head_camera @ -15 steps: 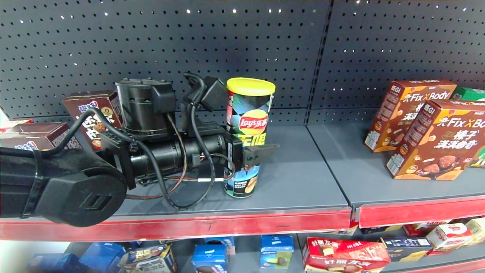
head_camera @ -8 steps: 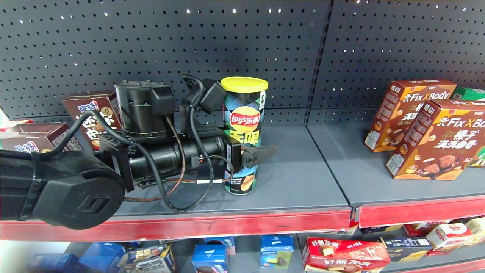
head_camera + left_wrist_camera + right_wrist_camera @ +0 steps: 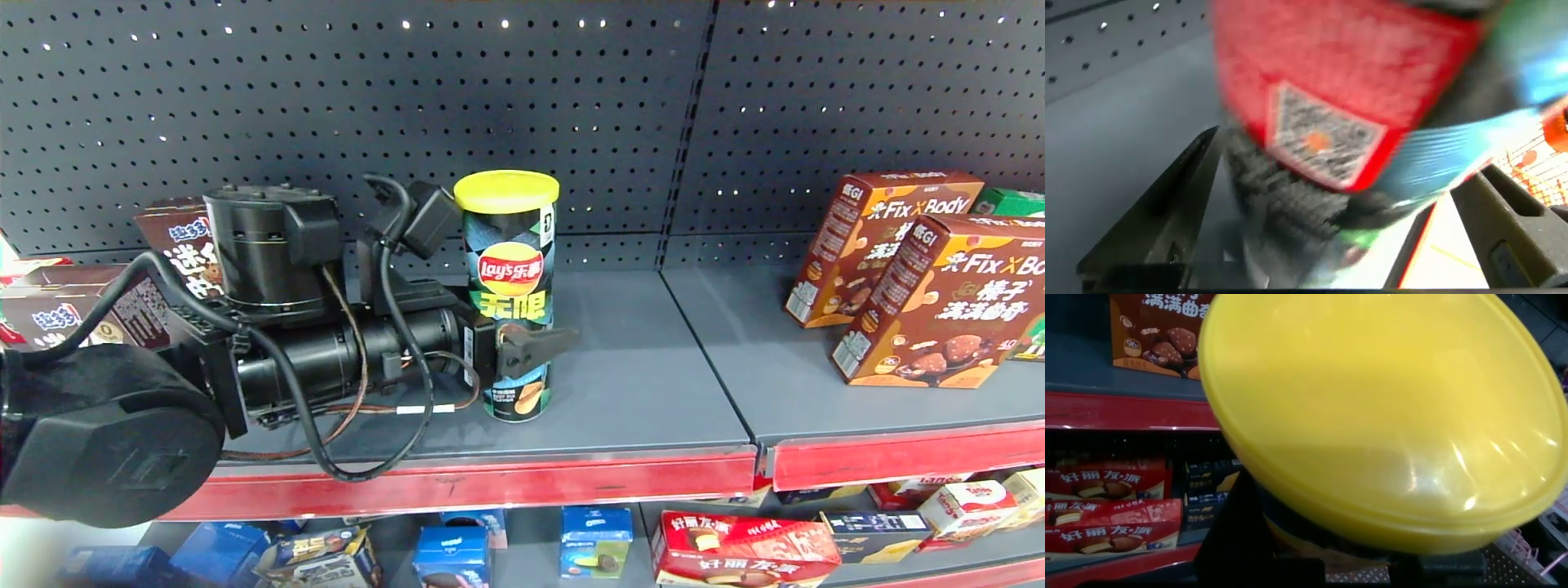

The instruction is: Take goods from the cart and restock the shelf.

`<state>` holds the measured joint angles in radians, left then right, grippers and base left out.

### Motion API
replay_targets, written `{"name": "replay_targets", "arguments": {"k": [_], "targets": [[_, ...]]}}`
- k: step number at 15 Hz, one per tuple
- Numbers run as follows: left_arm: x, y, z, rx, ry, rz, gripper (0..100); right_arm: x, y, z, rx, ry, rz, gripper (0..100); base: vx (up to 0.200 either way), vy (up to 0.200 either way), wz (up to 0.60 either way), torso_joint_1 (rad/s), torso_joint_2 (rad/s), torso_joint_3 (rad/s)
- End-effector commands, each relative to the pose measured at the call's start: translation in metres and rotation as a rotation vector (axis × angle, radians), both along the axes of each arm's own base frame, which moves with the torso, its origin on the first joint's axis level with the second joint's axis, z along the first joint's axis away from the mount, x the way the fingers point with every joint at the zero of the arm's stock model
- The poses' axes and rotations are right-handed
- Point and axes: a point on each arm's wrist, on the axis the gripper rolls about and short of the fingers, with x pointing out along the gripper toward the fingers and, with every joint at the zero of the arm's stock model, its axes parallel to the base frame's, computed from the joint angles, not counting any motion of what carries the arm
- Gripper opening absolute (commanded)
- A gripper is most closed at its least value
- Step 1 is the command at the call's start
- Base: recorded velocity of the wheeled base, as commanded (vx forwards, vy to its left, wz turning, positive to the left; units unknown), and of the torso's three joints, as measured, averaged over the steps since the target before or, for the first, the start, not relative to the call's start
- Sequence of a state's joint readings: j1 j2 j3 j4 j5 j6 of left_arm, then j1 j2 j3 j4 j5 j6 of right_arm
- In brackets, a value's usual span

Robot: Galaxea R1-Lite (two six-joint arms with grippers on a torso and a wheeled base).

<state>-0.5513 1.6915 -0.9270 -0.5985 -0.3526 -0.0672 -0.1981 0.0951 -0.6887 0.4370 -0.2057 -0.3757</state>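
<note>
Your left gripper (image 3: 539, 347) open around yellow-lidded can (image 3: 510, 269), red-and-yellow logo facing you, on shelf (image 3: 637, 392), shifted left, straighter than before

Brown boxes (image 3: 939, 302) stand before a dark pegboard (image 3: 490, 98).

Grey shelf (image 3: 637, 392) carries 1 upright chip can (image 3: 510, 286) and brown boxes (image 3: 939, 302).

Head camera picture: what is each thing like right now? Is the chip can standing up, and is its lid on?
chip can: upright on the shelf, yellow lid on.
left gripper: open around the chip can, low on its side.
brown boxes: closed, standing on the shelf.
second can: yellow lid on.
</note>
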Motion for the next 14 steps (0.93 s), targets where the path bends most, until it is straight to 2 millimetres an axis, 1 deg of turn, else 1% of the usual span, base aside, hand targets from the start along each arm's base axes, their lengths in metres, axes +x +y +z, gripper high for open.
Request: {"name": "replay_targets", "arguments": {"k": [1, 3, 7, 9, 11, 14], "targets": [[-0.007, 0.009, 0.001, 0.000, 0.001, 0.013, 100, 0.000, 0.000, 0.000, 0.000, 0.000, 0.000, 0, 0.000, 0.000, 0.00, 0.000, 0.00, 0.000], [-0.015, 0.015, 0.002, 0.001, 0.003, 0.014, 100, 0.000, 0.000, 0.000, 0.000, -0.001, 0.002, 0, 0.000, 0.000, 0.00, 0.000, 0.00, 0.000], [-0.023, 0.020, 0.006, -0.005, -0.008, 0.016, 100, -0.001, 0.000, 0.002, -0.002, -0.007, 0.002, 0, 0.000, 0.000, 0.00, 0.000, 0.00, 0.000], [-0.031, 0.025, 0.006, -0.004, -0.007, 0.017, 100, -0.002, 0.000, 0.002, -0.002, -0.012, 0.002, 0, 0.000, 0.000, 0.00, 0.000, 0.00, 0.000], [-0.036, 0.037, 0.006, -0.006, -0.009, 0.045, 100, -0.002, 0.000, 0.003, -0.003, -0.013, 0.002, 0, 0.000, 0.000, 0.00, 0.000, 0.00, 0.000], [-0.042, 0.050, 0.017, -0.025, -0.042, 0.082, 100, -0.002, 0.000, 0.003, -0.002, -0.012, 0.002, 0, 0.000, 0.000, 0.00, 0.000, 0.00, 0.000]]}}
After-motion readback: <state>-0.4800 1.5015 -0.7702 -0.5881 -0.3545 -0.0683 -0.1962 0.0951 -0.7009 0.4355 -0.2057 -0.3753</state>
